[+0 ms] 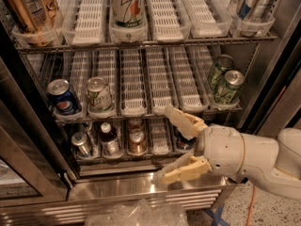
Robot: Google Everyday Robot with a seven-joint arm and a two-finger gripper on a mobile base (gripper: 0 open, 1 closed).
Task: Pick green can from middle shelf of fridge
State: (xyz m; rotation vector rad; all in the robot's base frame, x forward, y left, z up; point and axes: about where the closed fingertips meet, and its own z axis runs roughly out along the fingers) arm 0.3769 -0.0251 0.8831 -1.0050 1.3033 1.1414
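Observation:
Two slim dark green cans stand at the right end of the middle shelf [160,86] of the fridge [141,192]. The front green can [227,86] has a silver top, and a second one [219,69] stands just behind it. My gripper [165,145] is open, its tan fingers [181,119] spread one above the other, in front of the lower shelf. It is below and left of the green cans and touches none of them.
A blue can [63,97] and a pale whitish-green can [99,94] stand at the left of the middle shelf. A bottle and cans stand on the bottom shelf. Cans stand on the top shelf [127,6]. Crumpled clear plastic [136,214] lies on the floor in front.

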